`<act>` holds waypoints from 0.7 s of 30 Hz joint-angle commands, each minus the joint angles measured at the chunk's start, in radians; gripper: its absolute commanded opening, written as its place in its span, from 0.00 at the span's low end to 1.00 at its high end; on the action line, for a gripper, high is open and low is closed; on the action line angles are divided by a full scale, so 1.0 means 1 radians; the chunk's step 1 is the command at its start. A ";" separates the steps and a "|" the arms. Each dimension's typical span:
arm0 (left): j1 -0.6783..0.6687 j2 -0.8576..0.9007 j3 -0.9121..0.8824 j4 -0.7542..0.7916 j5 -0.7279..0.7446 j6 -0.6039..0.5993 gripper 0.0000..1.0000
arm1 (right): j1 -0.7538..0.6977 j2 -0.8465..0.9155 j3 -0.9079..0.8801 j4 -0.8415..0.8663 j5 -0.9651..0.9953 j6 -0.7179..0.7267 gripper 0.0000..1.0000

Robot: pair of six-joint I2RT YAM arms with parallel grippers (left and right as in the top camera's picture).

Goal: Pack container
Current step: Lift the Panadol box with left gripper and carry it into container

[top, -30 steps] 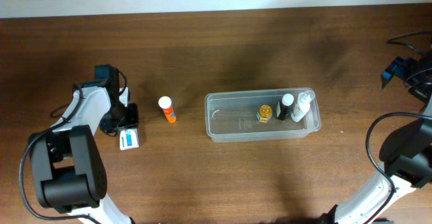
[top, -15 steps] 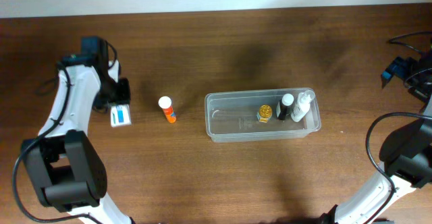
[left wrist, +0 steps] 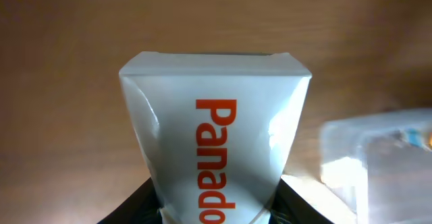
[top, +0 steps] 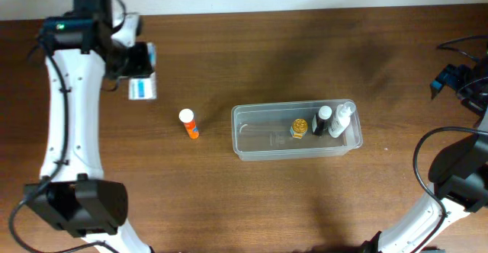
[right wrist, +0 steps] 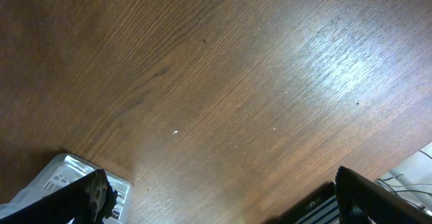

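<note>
The left gripper [left wrist: 214,209] is clamped on a white box [top: 142,88]. Its dark fingers pinch the box's lower sides, so the flat end and the orange lettering face the wrist camera. The box sits at about 10 o'clock in the overhead view and looks to be held clear of the worktop [top: 252,47], probably so it can pass over the things lying between.

The container [top: 259,135] lies a little right of centre, long side running 9 to 3 o'clock. A gold-capped jar [top: 299,127], a black bottle [top: 323,121] and a white bottle [top: 342,120] are crowded into its 3 o'clock end. That leaves the 9 o'clock half bare, and that half looks the natural spot for the box. An orange tube [top: 189,123] with a white cap lies on the worktop near the container's 9 o'clock end, not yet packed.

The job seems about midway, with the box in hand and the tube waiting. The carry would run toward 4 o'clock, and the box probably needs to go in flat to fit the shallow walls.

The right gripper [right wrist: 221,183] is at the 3 o'clock edge, fingers spread wide over bare wood and holding nothing, parked well out of the left arm's path.
</note>
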 commanded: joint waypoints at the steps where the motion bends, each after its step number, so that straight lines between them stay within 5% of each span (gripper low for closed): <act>1: -0.094 0.010 0.053 -0.013 0.049 0.106 0.42 | 0.004 -0.024 -0.004 0.003 -0.002 0.012 0.98; 21: -0.592 0.016 0.045 -0.058 0.066 0.620 0.42 | 0.004 -0.024 -0.004 0.003 -0.002 0.012 0.98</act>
